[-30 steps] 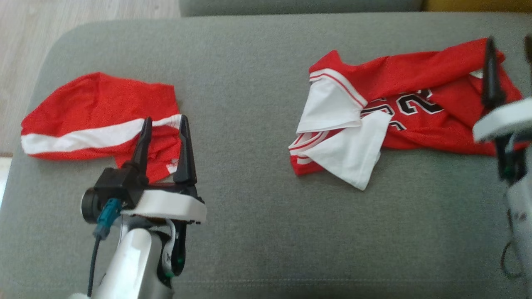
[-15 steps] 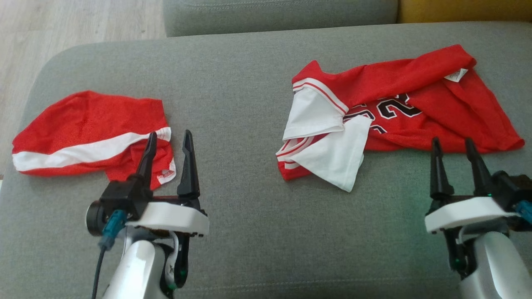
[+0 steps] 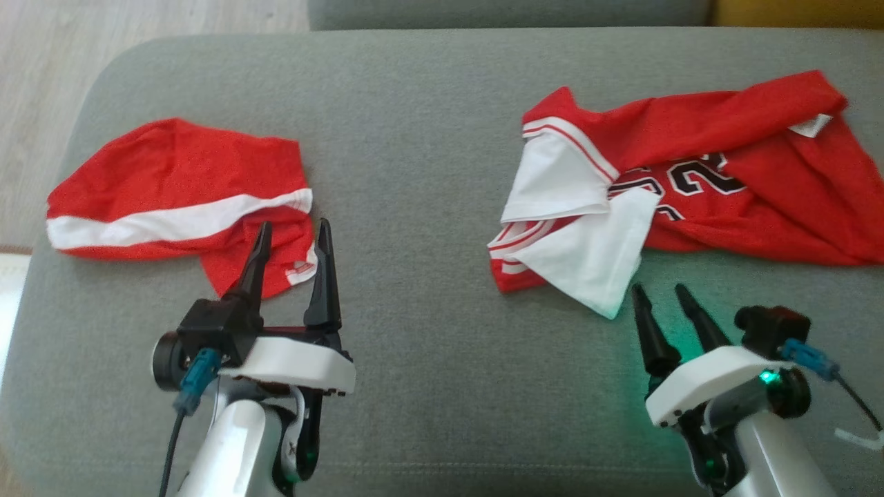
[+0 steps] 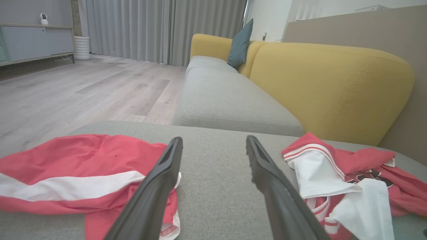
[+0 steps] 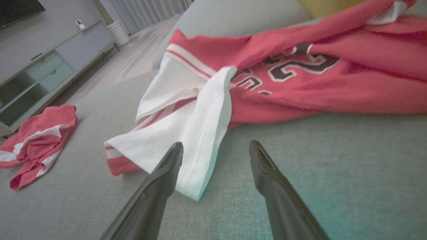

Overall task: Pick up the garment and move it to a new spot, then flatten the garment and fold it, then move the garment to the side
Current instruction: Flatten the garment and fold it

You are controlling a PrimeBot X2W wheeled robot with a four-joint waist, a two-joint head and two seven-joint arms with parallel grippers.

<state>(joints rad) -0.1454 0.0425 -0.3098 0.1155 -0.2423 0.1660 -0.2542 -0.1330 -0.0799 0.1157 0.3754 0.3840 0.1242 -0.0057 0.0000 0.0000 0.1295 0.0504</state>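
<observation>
The whole head view shifts between pictures: that is the camera moving, not the cloth. The grey sofa cushion (image 3: 428,386) carries 2 red garments, well apart. The jersey (image 3: 746,207) lies on the robot's right half and the shorts (image 3: 173,179) on the left half. Both keep the same crumple and the same place on the cushion as 1 second ago.

Real change: the right gripper (image 3: 657,288). 1 second ago it is over the jersey's far right end. Now it sits low on the near side, tips just beside the bottom corner of the white flap (image 3: 587,259); contact is not evident in the right wrist view. Its jaws are spread and hold nothing. The left gripper (image 3: 293,224) is unchanged: jaws spread, empty, tips over the near corner of the shorts.

Judgement: the jersey already lies at its spot. The arm is repositioning for flattening, and the white flap is the likely first pull.

Orientation: the jersey's long axis runs left to right across the cushion, with the right end tilted slightly away from the robot. White flaps and striped trim bunch at the left end; the label (image 3: 809,125) sits at the far right end. The digits (image 3: 690,181) read upright from the robot's side. Which end is the neck: cannot tell.
</observation>
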